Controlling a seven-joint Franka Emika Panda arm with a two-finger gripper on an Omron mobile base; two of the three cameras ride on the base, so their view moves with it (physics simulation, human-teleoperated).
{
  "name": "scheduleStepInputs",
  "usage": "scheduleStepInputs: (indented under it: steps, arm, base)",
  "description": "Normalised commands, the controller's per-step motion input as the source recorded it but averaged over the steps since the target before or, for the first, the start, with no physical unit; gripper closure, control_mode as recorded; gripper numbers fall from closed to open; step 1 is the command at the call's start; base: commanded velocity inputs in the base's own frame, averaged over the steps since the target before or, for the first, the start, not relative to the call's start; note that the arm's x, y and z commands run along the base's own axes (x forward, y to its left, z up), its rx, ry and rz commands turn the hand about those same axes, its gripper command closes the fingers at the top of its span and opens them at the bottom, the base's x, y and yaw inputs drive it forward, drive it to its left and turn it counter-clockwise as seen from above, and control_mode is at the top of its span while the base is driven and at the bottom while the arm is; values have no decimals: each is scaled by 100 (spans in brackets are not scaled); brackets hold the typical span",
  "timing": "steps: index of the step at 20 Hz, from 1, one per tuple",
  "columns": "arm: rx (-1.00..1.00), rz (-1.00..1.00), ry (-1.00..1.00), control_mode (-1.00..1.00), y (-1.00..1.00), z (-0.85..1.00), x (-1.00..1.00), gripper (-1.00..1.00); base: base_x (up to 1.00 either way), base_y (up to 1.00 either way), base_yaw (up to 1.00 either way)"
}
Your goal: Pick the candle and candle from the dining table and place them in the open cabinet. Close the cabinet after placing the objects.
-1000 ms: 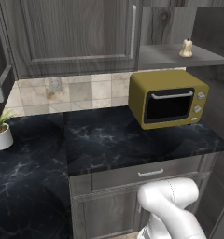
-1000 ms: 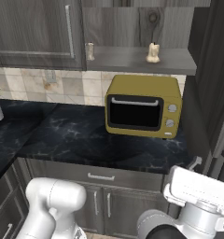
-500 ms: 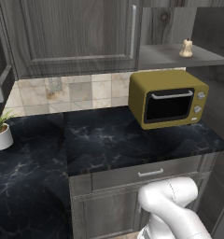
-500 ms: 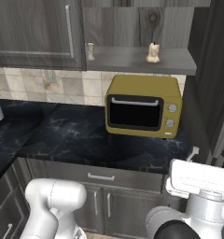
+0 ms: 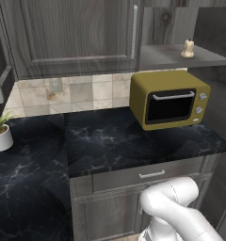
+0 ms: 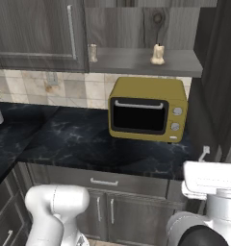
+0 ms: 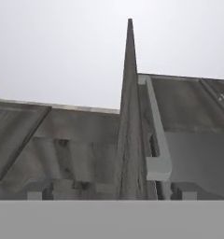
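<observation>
Grey wood grain covers the cabinet (image 6: 136, 29), and on its open flat shelf we see two candles. One cream candle (image 6: 158, 54) stands upright toward the right of the shelf, and the other candle (image 6: 92, 53) stands upright near the left, just beside the closed panelled door (image 6: 35, 33); the two are well apart. In the left base view we find the right-hand one at the shelf's front edge, above the yellow microwave (image 5: 170, 99). The microwave sits closed on the glossy black marbled counter (image 5: 110, 141), directly under the shelf. A small white pot with a green plant (image 5: 2, 134) rests far to the left. In the hand view we see the opened door's edge (image 7: 130, 130) with its metal bar handle (image 7: 157, 135). The gripper's jaws stand spread wide and grasp nothing.
</observation>
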Motion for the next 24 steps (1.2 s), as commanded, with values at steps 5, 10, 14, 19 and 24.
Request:
scheduleStepInputs:
  steps: [5, 10, 14, 19, 24]
  arm:
    - [-18, 0, 0, -100, 0, 30, 12, -100]
    - [-28, -2, 0, -100, 2, 32, 4, -100]
    - [-38, -5, 0, -100, 13, 42, 0, -100]
    - [-38, -5, 0, -100, 27, 58, 0, -100]
    - [-37, -6, 0, -100, 41, 68, 0, -100]
  base:
    - [0, 0, 0]
    - [0, 0, 0]
    - [0, 0, 0]
    - [0, 0, 0]
    - [0, 0, 0]
